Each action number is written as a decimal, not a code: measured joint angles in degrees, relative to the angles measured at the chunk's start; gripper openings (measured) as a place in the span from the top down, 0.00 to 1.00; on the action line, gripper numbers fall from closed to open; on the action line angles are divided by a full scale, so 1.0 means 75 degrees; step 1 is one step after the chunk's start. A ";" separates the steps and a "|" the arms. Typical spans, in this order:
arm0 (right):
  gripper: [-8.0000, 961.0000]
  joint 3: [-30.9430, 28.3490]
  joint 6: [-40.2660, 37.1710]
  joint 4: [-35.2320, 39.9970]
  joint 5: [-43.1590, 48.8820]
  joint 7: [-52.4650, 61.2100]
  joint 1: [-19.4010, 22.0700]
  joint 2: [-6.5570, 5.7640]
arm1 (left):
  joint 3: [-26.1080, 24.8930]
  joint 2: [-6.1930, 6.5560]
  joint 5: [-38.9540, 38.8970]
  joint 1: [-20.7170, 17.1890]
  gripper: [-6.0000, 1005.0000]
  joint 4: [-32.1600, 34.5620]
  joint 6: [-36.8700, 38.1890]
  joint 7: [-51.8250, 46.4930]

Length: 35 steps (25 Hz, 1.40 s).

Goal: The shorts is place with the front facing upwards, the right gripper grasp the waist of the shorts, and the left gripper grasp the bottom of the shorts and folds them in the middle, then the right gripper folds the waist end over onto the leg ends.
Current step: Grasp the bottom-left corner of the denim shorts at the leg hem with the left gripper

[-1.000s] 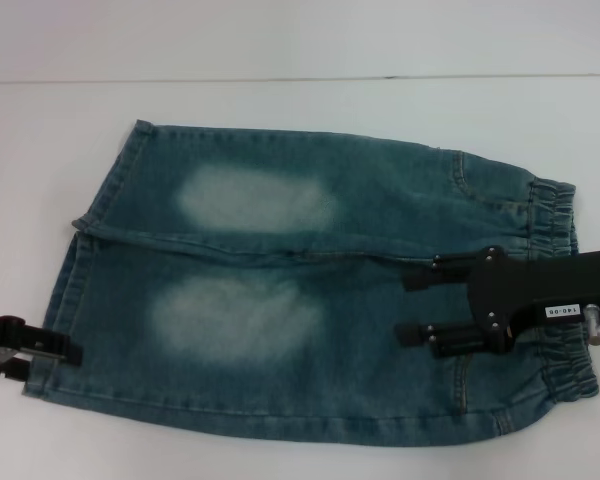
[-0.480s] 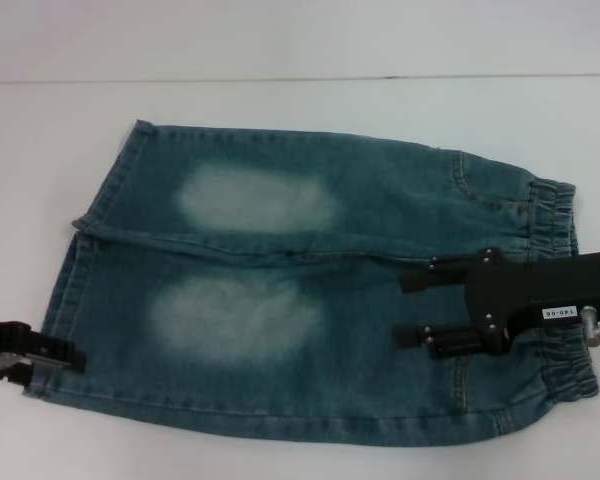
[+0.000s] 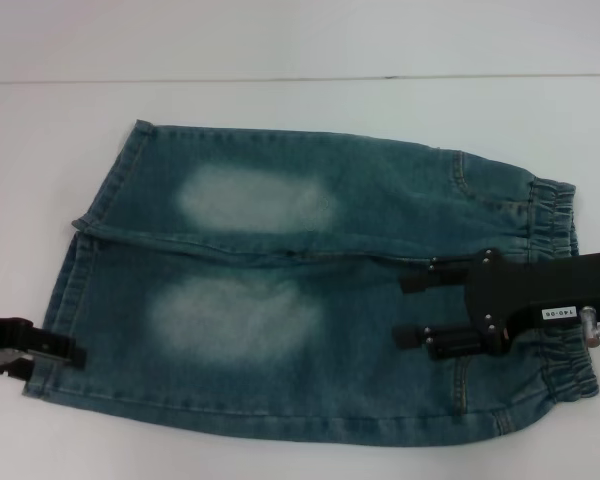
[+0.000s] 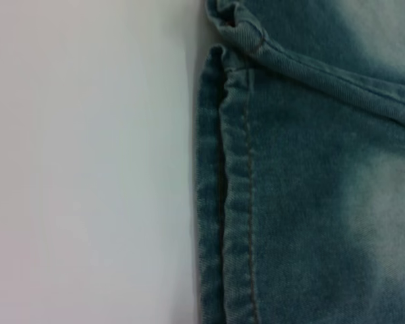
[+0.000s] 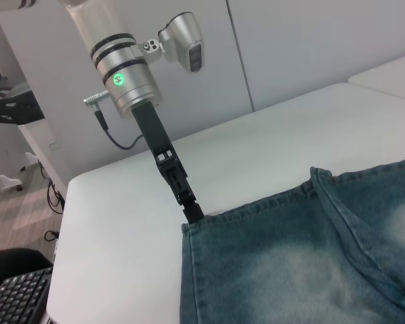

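Blue denim shorts (image 3: 280, 300) lie flat on the white table, front up. The ruffled waist (image 3: 555, 215) is at the right and the leg ends (image 3: 65, 290) are at the left. My right gripper (image 3: 412, 311), black with a white label, hovers open over the denim just inside the nearer part of the waist, holding nothing. My left gripper (image 3: 70, 352) is at the hem of the nearer leg, its tip at the cloth's edge. The right wrist view shows the left gripper (image 5: 191, 210) pointing down at the hem corner (image 5: 209, 219). The left wrist view shows the stitched hem (image 4: 236, 202) close up.
The white table (image 3: 280, 60) stretches beyond the shorts, its far edge a line across the back. The right wrist view shows a keyboard (image 5: 17, 297) and cables off the table's left end.
The right gripper has stayed put over the waist area. The left gripper has barely shifted at the near leg hem. The shorts lie as before.
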State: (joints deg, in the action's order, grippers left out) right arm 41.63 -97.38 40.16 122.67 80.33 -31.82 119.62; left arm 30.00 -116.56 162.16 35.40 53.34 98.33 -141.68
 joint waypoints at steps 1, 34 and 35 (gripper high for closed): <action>0.19 0.0001 0.0000 0.0000 0.0001 0.0000 0.0001 0.0000 | 0.0000 0.0006 0.0000 0.0001 0.12 0.0000 -0.0009 0.0000; 0.20 0.0062 0.0104 -0.0011 -0.0055 0.0000 -0.0046 0.0000 | 0.0611 -0.0085 -0.0004 0.0017 0.47 0.0026 -0.0023 0.0109; 0.20 0.0063 0.0105 -0.0011 -0.0056 0.0000 -0.0053 0.0000 | 0.0617 -0.0086 -0.0006 0.0023 0.50 0.0028 -0.0034 0.0110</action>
State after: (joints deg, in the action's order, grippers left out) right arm 42.10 -96.59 40.07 122.25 80.33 -32.22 119.62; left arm 34.62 -117.20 162.12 35.58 53.56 98.08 -140.85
